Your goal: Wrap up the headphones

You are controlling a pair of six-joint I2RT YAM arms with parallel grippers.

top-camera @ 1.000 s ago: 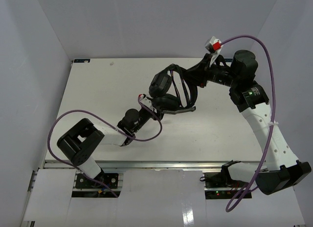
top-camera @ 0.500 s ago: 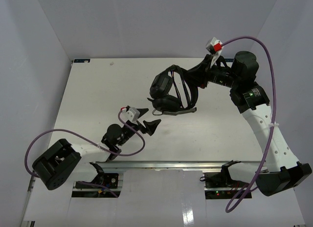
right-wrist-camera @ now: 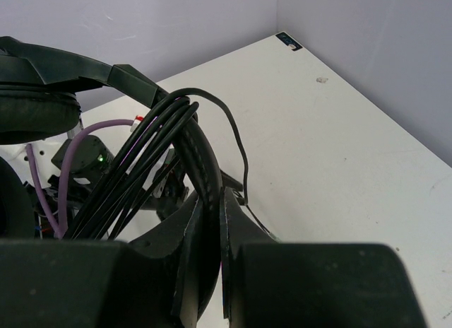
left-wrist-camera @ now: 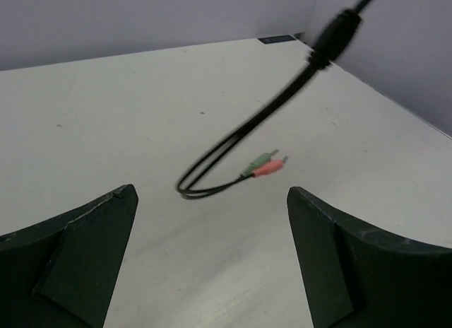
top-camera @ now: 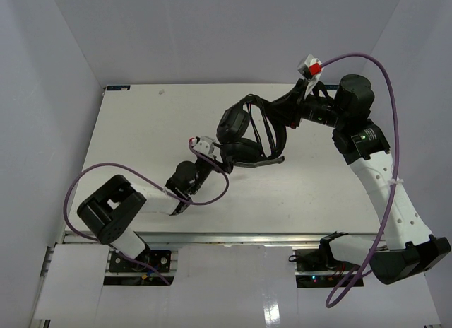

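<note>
Geometry for the next move: headphones [top-camera: 244,133] are up off the desk [top-camera: 141,130], a little past its centre toward 1 o'clock in the top view. They are pinched by the headband in the right tool [right-wrist-camera: 217,208], whose jaws are pressed together on the band, with several turns of cable [right-wrist-camera: 141,165] already laid over it. Left tool [top-camera: 217,160] is spread wide and holds nothing, sitting at about 7 o'clock from the lower earcup [top-camera: 246,150], just beside it. What's left to wrap is the free tail. In the left wrist view it drops in from 1 o'clock, doubles back into a narrow loop and ends in the green and pink plugs [left-wrist-camera: 267,165], all ahead at 12 o'clock between the open fingers [left-wrist-camera: 78,257]. Long axis of that tail runs roughly 7-to-1 o'clock, so it crosses the jaw gap on a diagonal, not square. Can't tell if the loop rests on the desk or hangs just above it. Left arm is clearly the nearer one to the tail; right is tied up as the holder. My read: left goes forward, closes on the tail near the plugs, then carries it round the band. Risk: thin doubled cable slips through, or both strands get grabbed.
</note>
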